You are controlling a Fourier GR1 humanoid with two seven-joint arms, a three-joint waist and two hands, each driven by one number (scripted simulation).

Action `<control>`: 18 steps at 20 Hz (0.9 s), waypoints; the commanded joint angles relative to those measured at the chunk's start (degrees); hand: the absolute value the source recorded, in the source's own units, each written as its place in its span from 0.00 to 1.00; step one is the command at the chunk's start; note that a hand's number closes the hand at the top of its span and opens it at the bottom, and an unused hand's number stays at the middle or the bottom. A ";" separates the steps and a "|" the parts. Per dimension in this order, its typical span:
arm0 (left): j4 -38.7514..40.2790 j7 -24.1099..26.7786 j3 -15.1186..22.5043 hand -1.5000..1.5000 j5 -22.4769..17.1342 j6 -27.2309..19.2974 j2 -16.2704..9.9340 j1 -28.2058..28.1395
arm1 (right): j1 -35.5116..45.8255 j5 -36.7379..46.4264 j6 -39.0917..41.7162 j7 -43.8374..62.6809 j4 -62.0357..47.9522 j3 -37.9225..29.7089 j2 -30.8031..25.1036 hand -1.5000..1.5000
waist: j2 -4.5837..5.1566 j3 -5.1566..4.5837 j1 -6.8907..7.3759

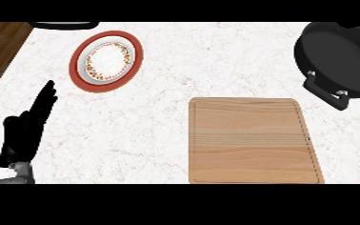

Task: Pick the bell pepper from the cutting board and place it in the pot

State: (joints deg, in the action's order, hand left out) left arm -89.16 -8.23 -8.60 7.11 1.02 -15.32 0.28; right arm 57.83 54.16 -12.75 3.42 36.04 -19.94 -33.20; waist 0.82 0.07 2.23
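The wooden cutting board (252, 140) lies at the lower right with nothing on it. A black pot (330, 59) sits at the right edge, partly cut off, with a handle toward the board; its inside looks dark. No bell pepper shows anywhere. My left hand (25, 128) rests open at the left edge, fingers pointing up. My right hand does not show in the head view.
A red-rimmed patterned plate (106, 60) sits at the upper left of the white marble counter (175, 76). A dark object (63, 25) pokes in at the top left edge. A wooden surface (10, 40) borders the counter at the far left.
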 commanded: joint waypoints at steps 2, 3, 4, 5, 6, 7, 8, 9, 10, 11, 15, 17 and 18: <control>-0.49 -0.89 1.50 0.50 1.31 -1.18 1.47 2.13 | 3.78 0.75 -4.52 -5.73 -12.45 -1.49 -2.36 1.00 | 0.72 0.07 1.41; -1.06 -0.09 -1.04 0.50 -1.82 2.94 -1.84 -0.37 | 3.67 0.32 -3.75 -7.11 -13.87 -2.19 -4.24 1.00 | 0.58 0.07 1.63; -1.23 -1.28 0.40 0.50 -0.59 1.18 -0.28 2.44 | 2.84 1.26 -4.44 -8.48 -14.97 -1.73 -5.26 1.00 | 0.99 0.12 1.82; 0.60 -1.67 0.08 0.50 -0.51 0.81 -0.13 3.63 | 4.07 1.69 -6.34 -7.42 -16.20 -1.82 -4.48 1.00 | 1.08 0.10 1.84; 0.77 -0.63 2.19 0.50 1.63 -1.07 2.18 2.26 | 2.32 1.83 -6.23 -9.99 -17.15 -1.55 -5.03 1.00 | 0.99 0.11 1.48; 1.40 1.49 1.24 0.50 1.05 0.72 0.24 1.53 | 3.93 3.42 -5.64 -7.85 -18.34 -0.50 -5.45 1.00 | 1.33 0.09 2.54; 0.86 0.43 2.22 0.50 0.93 0.10 1.77 2.66 | 4.21 4.84 -6.87 -7.36 -18.90 0.55 -5.09 1.00 | 1.49 0.11 2.84; -1.63 -0.38 2.47 0.50 1.09 0.56 1.18 1.19 | 2.19 5.48 -8.32 -8.39 -19.82 0.83 -5.44 1.00 | 1.39 0.19 3.16; -0.92 0.85 3.00 0.50 1.72 -0.18 2.02 1.31 | 2.95 2.92 -6.14 -10.15 -21.04 -1.53 -6.81 1.00 | 1.60 0.23 3.15; -1.77 0.11 1.73 0.50 0.56 0.37 1.18 1.05 | 3.93 0.13 -5.15 -10.45 -21.66 -3.99 -6.11 1.00 | 1.38 0.26 3.28; 0.32 0.45 1.93 0.50 1.37 0.09 1.13 2.82 | 3.88 -1.88 -4.67 -10.71 -24.38 -6.33 -5.80 0.00 | 1.92 0.31 3.36; 1.59 1.86 1.29 0.50 0.63 1.05 0.51 2.59 | 4.79 -4.03 -3.86 -11.44 -24.75 -8.37 -5.52 0.00 | 2.32 0.35 4.01; 0.72 1.39 1.21 0.50 0.42 0.96 0.63 2.45 | 4.24 -4.52 -2.40 -13.72 -25.12 -8.77 -6.65 0.00 | 2.00 0.36 3.66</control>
State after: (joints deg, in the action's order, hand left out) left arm -88.82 -7.11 -6.90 7.92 1.58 -14.28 2.39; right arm 61.87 52.22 -17.03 -7.54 12.69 -26.14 -38.95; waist 2.69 0.37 5.72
